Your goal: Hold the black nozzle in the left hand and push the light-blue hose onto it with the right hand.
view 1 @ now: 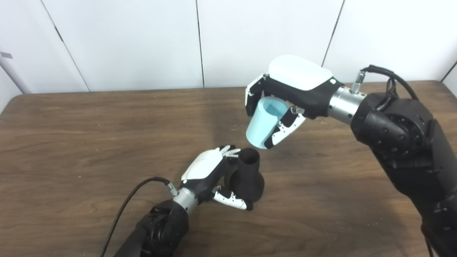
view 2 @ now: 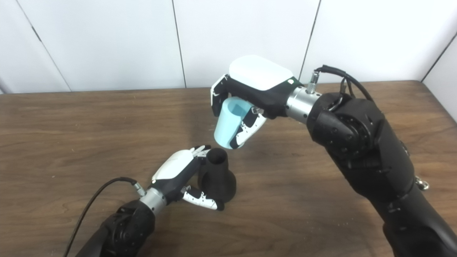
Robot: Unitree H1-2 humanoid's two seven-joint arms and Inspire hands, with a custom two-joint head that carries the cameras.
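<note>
Left robot hand (view 1: 209, 171) wrapped round the black nozzle (view 1: 247, 175), standing on the worktop (view 1: 71, 142), narrow mouth up. Right robot hand (view 1: 285, 96) closed round the light-blue hose (view 1: 262, 123), held above and just beside the nozzle mouth, apart from it.

Looks light, fairly stiff, smooth, likely slippery; best gripped mid-length, lower rim left free. Nozzle likely rigid; best held at the flared base.

Hose's lower opening faces away, unseen. Fingers behind the nozzle hidden.
</note>
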